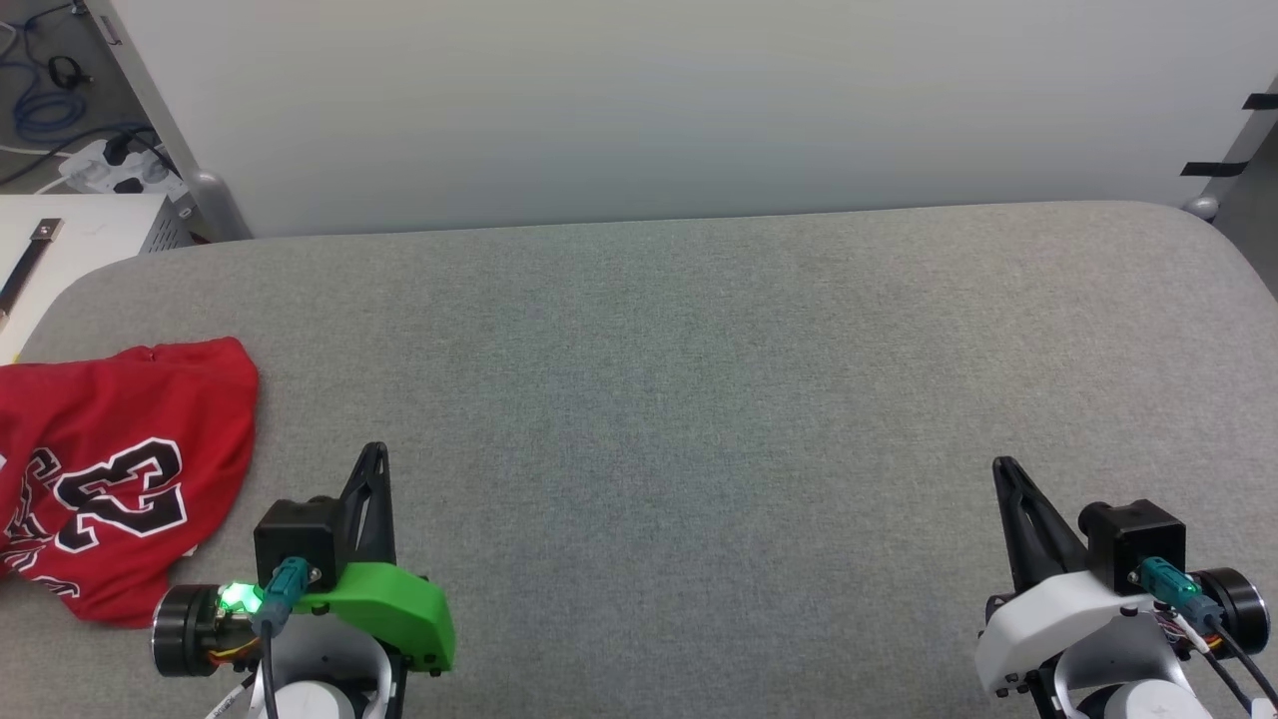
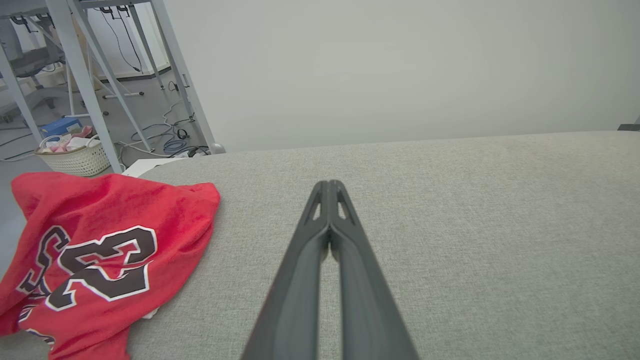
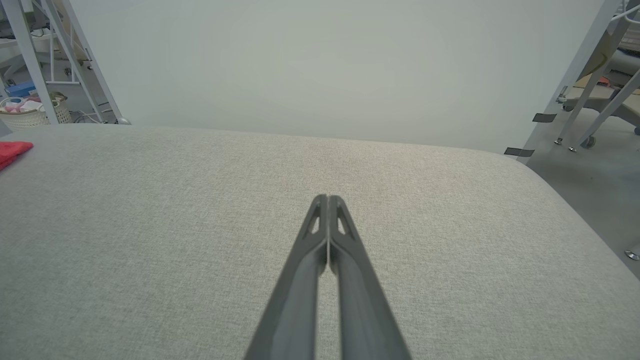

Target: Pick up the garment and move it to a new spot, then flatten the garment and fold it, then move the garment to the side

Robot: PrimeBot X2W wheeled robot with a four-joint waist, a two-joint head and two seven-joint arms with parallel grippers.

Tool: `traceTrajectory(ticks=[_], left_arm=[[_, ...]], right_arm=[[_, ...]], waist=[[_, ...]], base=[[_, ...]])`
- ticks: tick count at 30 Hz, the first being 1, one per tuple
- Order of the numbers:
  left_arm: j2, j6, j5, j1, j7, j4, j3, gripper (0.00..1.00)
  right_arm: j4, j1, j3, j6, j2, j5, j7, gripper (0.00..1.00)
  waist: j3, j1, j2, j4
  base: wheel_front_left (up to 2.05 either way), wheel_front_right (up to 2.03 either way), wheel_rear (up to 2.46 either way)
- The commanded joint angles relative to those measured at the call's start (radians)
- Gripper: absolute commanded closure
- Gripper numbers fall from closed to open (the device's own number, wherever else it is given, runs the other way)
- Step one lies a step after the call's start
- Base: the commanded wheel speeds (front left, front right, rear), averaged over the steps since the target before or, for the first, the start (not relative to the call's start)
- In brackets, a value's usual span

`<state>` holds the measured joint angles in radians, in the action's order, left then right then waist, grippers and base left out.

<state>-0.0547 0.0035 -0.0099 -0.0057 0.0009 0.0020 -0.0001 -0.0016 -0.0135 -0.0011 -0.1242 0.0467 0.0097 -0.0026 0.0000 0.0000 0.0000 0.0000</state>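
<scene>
The garment (image 1: 110,469) is a red shirt with a black, white-outlined "23", lying crumpled at the table's left edge; in the left wrist view the garment (image 2: 100,255) sits at the lower left, and a red corner of the garment (image 3: 12,150) shows at the far left of the right wrist view. My left gripper (image 1: 374,454) is shut and empty, just right of the shirt and apart from it; its fingers (image 2: 329,187) meet at the tips. My right gripper (image 1: 1001,466) is shut and empty near the lower right, far from the shirt, fingers (image 3: 327,200) pressed together.
The grey fabric-covered table (image 1: 699,399) has rounded far corners and a pale wall behind. A white box (image 1: 80,240) and cables lie beyond the left corner. A wicker basket (image 2: 75,155) and metal frame legs (image 2: 85,75) stand on the floor at left.
</scene>
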Motion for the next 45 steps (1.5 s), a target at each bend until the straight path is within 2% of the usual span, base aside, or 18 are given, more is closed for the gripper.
traceTrajectory(ticks=[1, 6, 7, 45], left_arm=[[0.005, -0.004, 0.010, 0.006, -0.001, -0.002, 0.000, 1.00], [0.005, -0.004, 0.010, 0.006, -0.001, -0.002, 0.000, 1.00], [0.000, 0.000, 0.000, 0.000, 0.000, 0.000, 0.000, 0.00], [0.001, -0.006, -0.033, -0.010, -0.081, 0.050, -0.023, 0.00]], right_arm=[[0.002, 0.013, 0.001, -0.007, 0.004, -0.010, 0.003, 1.00], [0.002, 0.013, 0.001, -0.007, 0.004, -0.010, 0.003, 1.00], [0.000, 0.000, 0.000, 0.000, 0.000, 0.000, 0.000, 0.00], [-0.026, -0.012, -0.023, -0.002, 0.000, 0.093, -0.035, 0.00]], waist=[[0.000, 0.0000, 0.0000, 0.000], [0.000, 0.0000, 0.0000, 0.000], [0.000, 0.0000, 0.0000, 0.000], [-0.005, 0.0000, 0.0000, 0.006]], base=[[0.00, 0.00, 0.00], [0.00, 0.00, 0.00], [0.00, 0.00, 0.00], [0.00, 0.00, 0.00]])
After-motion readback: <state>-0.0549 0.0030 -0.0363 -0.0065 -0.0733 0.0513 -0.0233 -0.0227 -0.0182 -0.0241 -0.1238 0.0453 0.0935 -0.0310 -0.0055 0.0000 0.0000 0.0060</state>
